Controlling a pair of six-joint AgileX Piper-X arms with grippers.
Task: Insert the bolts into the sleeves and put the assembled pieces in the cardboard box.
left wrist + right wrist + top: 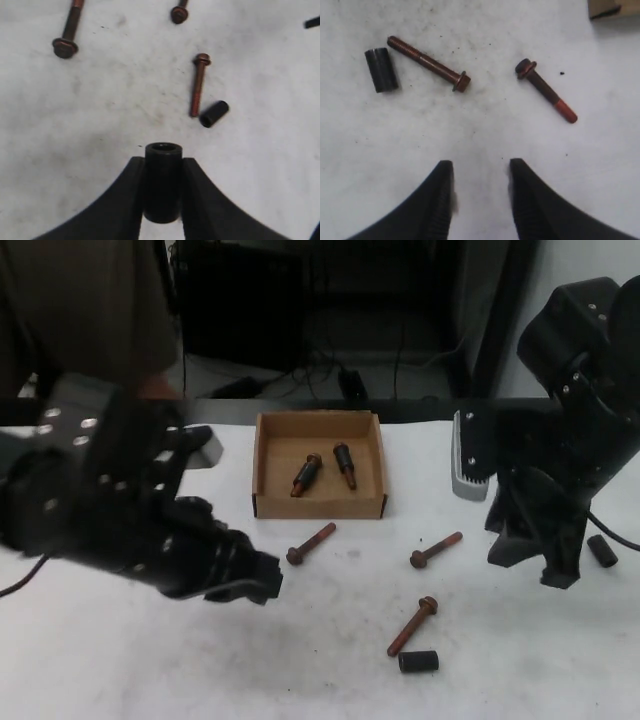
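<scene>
Clamping black sleeve (162,185) between left fingers (125,200), holding right fingers (440,200) apart and empty near flange bolt (427,62); advising gripping near head, lining shank square to bore.

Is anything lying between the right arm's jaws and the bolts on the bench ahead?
Nothing visible does. The right jaws stand open over bare bench, and the longer bolt and the orange-tipped bolt lie ahead unobstructed. The sleeve lies off beside the longer bolt's threaded end.
</scene>
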